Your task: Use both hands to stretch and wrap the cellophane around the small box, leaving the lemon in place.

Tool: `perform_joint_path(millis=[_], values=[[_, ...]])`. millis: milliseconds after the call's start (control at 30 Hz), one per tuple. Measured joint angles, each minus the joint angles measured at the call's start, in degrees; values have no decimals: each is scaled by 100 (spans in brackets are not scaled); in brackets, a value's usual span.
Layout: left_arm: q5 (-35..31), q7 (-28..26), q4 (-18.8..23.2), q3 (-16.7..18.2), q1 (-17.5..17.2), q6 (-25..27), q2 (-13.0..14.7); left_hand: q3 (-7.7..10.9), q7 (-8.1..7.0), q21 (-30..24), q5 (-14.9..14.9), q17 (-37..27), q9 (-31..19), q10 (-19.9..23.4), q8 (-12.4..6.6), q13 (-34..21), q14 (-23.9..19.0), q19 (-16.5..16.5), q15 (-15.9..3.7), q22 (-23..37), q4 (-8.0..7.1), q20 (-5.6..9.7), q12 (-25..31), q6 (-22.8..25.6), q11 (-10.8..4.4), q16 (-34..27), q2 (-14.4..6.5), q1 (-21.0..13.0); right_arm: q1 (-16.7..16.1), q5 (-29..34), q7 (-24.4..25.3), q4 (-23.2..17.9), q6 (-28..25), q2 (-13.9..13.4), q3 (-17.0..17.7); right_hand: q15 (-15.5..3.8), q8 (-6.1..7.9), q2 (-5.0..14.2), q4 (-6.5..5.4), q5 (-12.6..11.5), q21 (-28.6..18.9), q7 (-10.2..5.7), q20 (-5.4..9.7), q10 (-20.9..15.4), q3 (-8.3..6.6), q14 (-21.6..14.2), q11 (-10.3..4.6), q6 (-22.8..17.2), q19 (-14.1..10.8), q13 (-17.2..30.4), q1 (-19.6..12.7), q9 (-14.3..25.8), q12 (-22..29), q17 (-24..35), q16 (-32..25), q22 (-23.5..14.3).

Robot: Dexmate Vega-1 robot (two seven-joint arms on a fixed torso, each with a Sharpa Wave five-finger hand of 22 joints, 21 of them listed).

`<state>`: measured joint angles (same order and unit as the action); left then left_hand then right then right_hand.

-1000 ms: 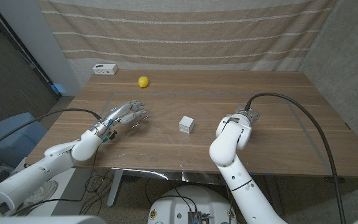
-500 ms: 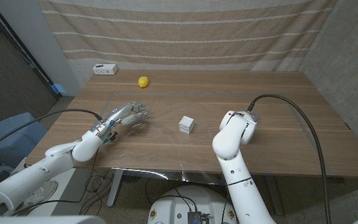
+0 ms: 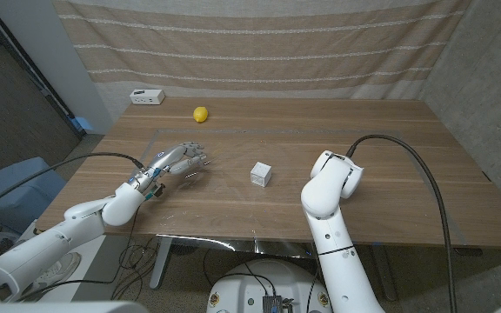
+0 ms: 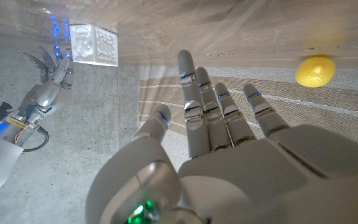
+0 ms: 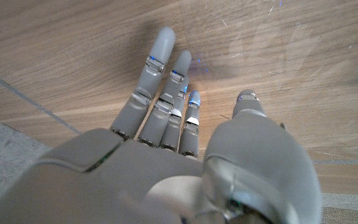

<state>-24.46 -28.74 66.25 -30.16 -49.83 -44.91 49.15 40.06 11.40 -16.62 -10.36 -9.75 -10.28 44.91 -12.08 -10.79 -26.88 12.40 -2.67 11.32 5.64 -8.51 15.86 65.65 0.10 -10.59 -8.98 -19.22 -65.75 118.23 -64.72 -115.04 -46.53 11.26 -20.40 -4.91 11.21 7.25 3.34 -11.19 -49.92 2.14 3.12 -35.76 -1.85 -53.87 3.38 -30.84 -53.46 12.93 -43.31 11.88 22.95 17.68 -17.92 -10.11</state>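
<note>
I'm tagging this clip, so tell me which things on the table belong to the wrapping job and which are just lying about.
Job:
small box
cellophane sheet
lemon, to be left in place
left hand
right hand

Lying about:
white device at the far edge

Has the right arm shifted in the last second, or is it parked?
Yes. The right arm has drifted rightward, away from the small box, which stayed put.

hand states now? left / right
Left hand: open, fingers spread, holding nothing.
Right hand: open, fingers extended over the table, holding nothing.
</note>
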Motion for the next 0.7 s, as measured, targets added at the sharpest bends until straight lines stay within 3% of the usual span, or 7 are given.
perform_joint_path(millis=[133,333,700], values=[[23,14,1,-2,-4,-11,0,0,8,0,0,0,0,-33,11,0,0,0,0,0,0,0,0,-8,28,0,0,0,49,77,-113,162,37,-17,-47,39,0,0,15,1,34,-20,-46,39,-15,62,-21,58,46,-17,0,0,-33,-49,58,0],[37,41,2,-1,-8,-25,-2,0,9,0,0,1,0,-94,43,0,61,0,-1,0,0,0,-62,-8,-12,21,-16,43,93,41,-150,249,50,-49,-96,-124,24,23,45,1,55,4,-13,-246,-45,-90,-29,34,74,-11,-22,0,19,-59,58,0],[39,59,-61,-11,30,-39,-30,22,-2,0,0,1,1,-94,64,0,60,0,0,0,-21,0,-85,-60,-12,21,0,59,94,-1324,443,50,-374,-229,30,-122,68,208,201,1,55,102,37,-387,-235,-193,-11,-66,24,5,-297,0,107,-23,58,-1]])
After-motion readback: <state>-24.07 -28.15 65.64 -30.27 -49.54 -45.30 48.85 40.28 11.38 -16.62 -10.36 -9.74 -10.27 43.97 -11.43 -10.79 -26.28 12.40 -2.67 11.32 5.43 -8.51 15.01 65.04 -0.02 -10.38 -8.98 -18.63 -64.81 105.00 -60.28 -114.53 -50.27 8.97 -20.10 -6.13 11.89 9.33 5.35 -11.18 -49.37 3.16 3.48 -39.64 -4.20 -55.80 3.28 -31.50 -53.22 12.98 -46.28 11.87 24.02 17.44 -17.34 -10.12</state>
